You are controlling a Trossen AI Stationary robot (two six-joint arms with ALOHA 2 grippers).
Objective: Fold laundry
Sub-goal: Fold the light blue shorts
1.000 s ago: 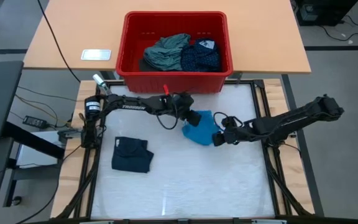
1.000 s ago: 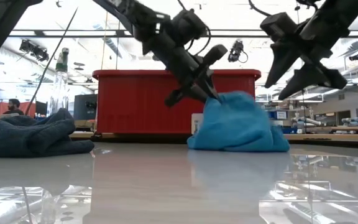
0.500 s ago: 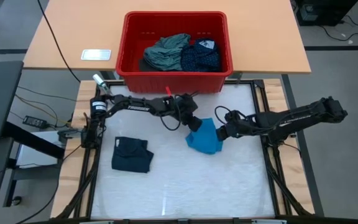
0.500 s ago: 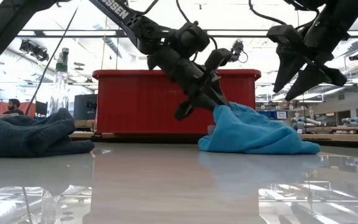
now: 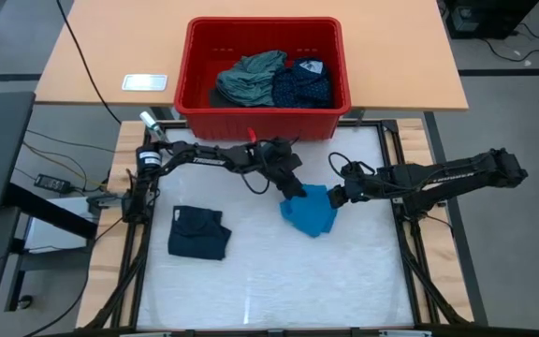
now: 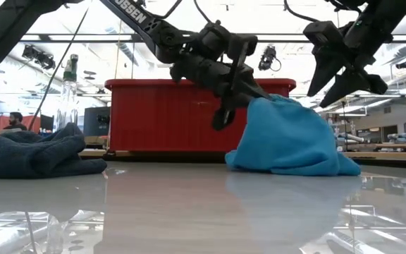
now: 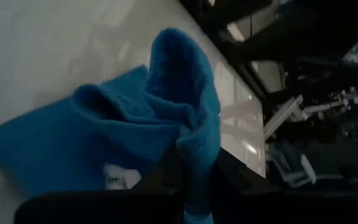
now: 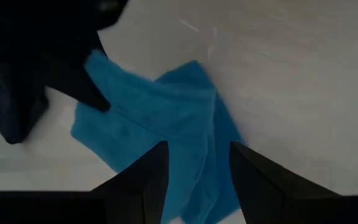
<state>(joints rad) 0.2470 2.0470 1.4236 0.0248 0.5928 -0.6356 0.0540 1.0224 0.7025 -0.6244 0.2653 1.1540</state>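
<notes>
So progress so far: one dark navy small one sits folded on the desk, in front of the left part of the red bin; the grey-green shirt and the navy dotted piece are inside that bin untouched, so I'd say most of the job is left; right now it's the bright blue small one, lying on the desk just in front of the bin; the left gripper has its fingers clamped on the cloth's upper edge, holding it up in a peak; the right gripper hangs right at the far edge of the blue piece, fingers roughly half spread with nothing in them; compared to a second ago the left one has dragged the cloth a bit farther from the bin and the right one has pulled in closer, cloth stayed held up in a peak.
</notes>
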